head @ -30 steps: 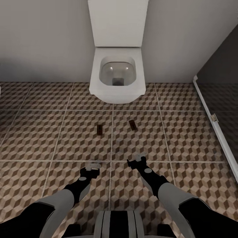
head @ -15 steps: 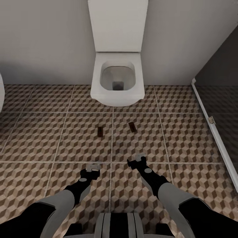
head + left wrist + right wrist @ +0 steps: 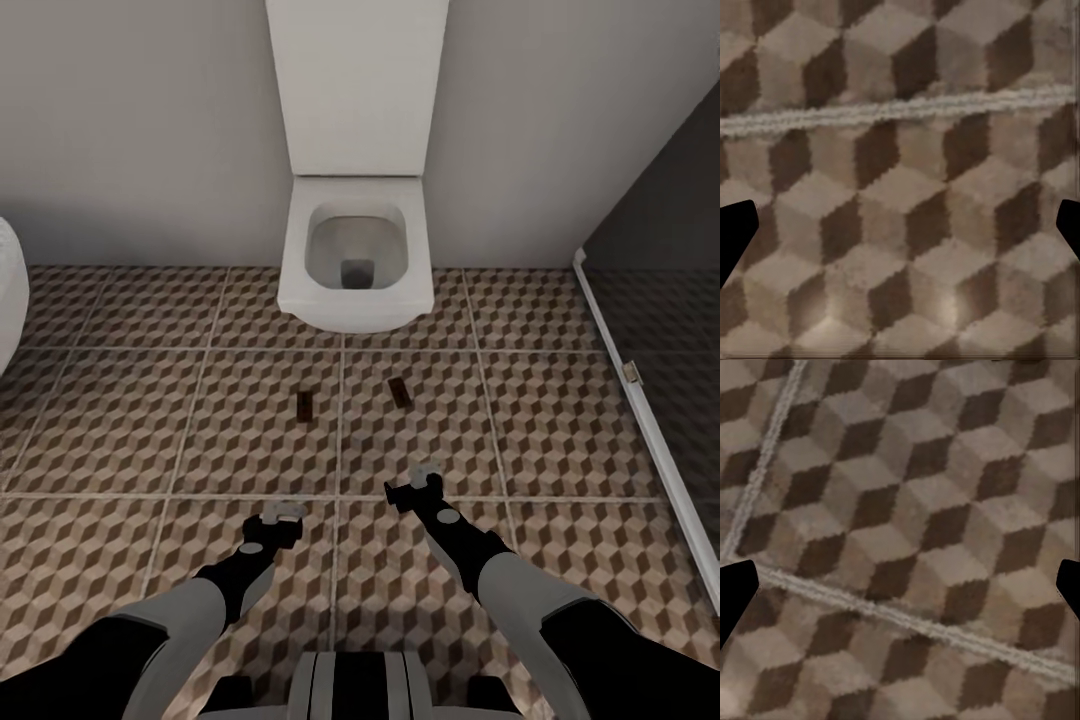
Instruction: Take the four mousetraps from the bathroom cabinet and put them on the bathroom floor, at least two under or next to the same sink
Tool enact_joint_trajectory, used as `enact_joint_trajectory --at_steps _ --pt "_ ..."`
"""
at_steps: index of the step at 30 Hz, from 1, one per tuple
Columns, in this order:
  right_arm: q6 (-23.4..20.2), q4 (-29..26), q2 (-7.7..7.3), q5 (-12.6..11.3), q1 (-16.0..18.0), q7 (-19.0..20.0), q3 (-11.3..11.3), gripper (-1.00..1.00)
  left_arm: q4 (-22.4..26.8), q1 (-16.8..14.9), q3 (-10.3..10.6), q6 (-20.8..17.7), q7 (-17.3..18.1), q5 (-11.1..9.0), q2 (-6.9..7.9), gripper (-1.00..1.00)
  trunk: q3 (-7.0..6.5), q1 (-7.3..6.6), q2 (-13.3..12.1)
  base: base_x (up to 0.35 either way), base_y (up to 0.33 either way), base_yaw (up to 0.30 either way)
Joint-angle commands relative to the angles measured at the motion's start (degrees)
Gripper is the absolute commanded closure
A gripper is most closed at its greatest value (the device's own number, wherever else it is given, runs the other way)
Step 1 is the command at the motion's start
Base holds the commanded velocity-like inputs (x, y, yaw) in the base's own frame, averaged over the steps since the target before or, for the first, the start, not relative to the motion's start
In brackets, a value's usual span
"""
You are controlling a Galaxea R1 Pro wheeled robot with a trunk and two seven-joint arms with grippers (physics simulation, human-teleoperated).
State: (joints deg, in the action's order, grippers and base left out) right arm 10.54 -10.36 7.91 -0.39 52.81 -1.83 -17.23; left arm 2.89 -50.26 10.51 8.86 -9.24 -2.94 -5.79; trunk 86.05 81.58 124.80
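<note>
The bathroom floor (image 3: 120, 420) wears square tiles printed with a cube pattern in dark brown, beige and off-white, split by pale grout lines (the same cubes show coarse and blurred in both wrist views). At upper centre stands a plain white toilet (image 3: 357, 250) against a flat grey-beige wall (image 3: 140, 120). Two dark brown mousetraps (image 3: 304, 406) lie mid-frame. At right, a white-framed panel (image 3: 650, 420) is dark charcoal. The arms at the bottom are black and light grey.

My head feed evenly lit, dim dark panel (image 3: 660, 200) at right, soft shadow under toilet (image 3: 355, 250), no glare, wrist feeds blocky, blurred floor tiles (image 3: 900, 225)
</note>
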Motion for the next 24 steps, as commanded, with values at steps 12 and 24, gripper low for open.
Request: enact_joint_trajectory --at_steps 12,24 --pt "0.18 0.08 0.00 -0.05 0.01 -0.19 -0.26 -1.00 -0.08 0.47 0.48 0.19 -0.26 -0.31 -0.01 -1.00 -3.22 -2.64 -4.82 0.000 0.000 0.000" --pt "0.18 0.17 0.00 -0.07 0.04 -0.19 -0.26 -1.00 -0.08 0.92 0.48 1.55 -0.26 -0.31 -0.61 -1.00 -6.48 -5.28 -9.63 0.000 0.000 0.000"
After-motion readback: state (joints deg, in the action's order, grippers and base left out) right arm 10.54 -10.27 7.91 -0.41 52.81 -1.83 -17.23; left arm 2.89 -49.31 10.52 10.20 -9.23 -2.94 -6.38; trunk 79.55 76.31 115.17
